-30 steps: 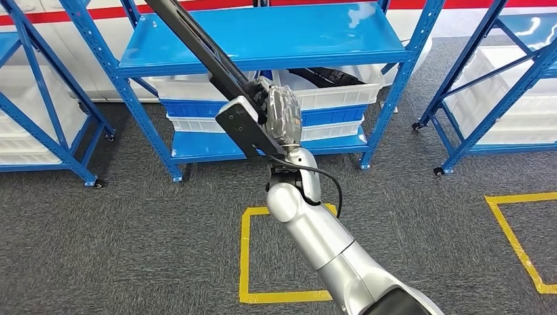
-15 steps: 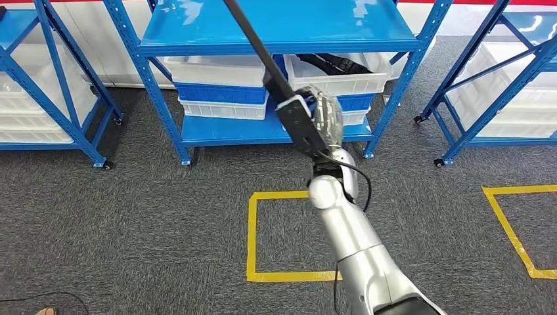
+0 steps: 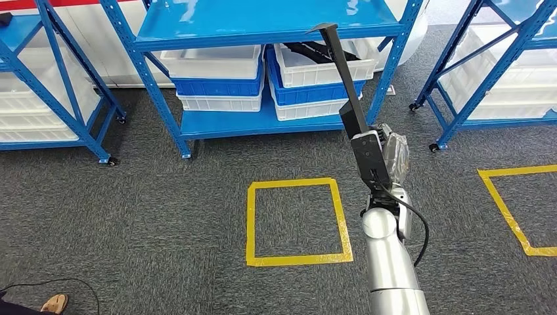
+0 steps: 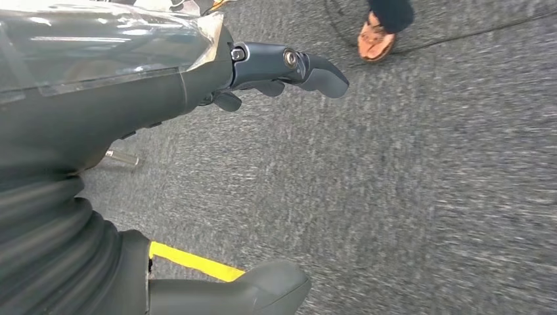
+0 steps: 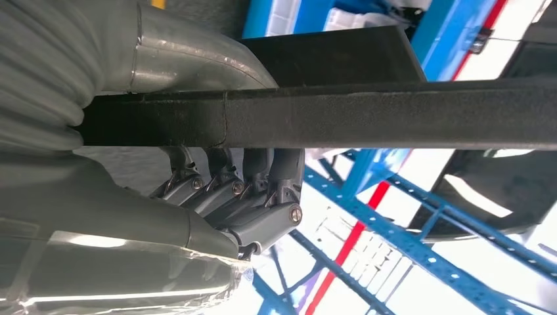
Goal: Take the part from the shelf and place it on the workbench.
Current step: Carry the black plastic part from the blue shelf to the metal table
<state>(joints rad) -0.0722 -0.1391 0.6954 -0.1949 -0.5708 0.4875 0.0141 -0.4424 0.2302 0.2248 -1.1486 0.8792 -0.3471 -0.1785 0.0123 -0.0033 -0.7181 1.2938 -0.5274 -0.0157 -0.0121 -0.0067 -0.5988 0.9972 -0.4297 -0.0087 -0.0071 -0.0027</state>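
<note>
Blue shelves (image 3: 263,39) are standing on grey carpet (image 3: 131,210). Right hand (image 3: 389,159) is gripping a long black bar (image 3: 347,98); left hand (image 4: 197,72) is hanging with fingers apart, holding nothing.

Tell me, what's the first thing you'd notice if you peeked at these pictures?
The long black part sticking up in front of the blue shelf, gripped at its lower end by the robot's right hand. Next, the yellow tape square on the grey carpet beside that silver arm. The left hand hangs over the carpet, holding nothing.

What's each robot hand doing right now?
Left robot hand: open, holding nothing.
Right robot hand: closed around the long black part.
</note>
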